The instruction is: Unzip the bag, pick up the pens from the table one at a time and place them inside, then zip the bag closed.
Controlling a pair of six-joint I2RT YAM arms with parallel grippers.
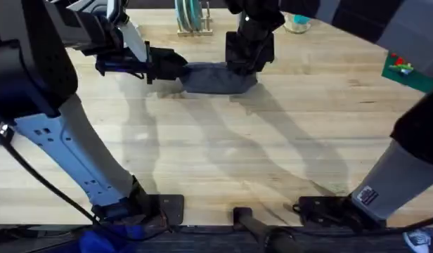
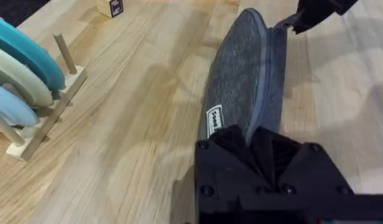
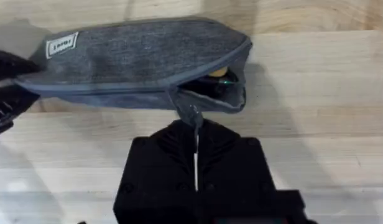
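The bag [image 1: 215,77] lies on the tabletop [image 1: 273,154]. The left end effector [image 2: 261,144] pinches its end; the right end effector [image 3: 196,127] pinches the zipper pull [image 3: 194,114], the mouth partly open.

Pale wood-plank surface [image 1: 273,154] with visible grain, soft arm shadows across its middle. At 12 o'clock a wooden dish rack [image 1: 192,21] holding teal and pale plates [image 2: 20,74] (upright in slots). Green mat with small coloured pieces at 2 o'clock.

Grey bag [image 3: 142,56] on table [image 3: 316,106], zipper partly open, right gripper [image 3: 196,124] jaws pinching pull tab
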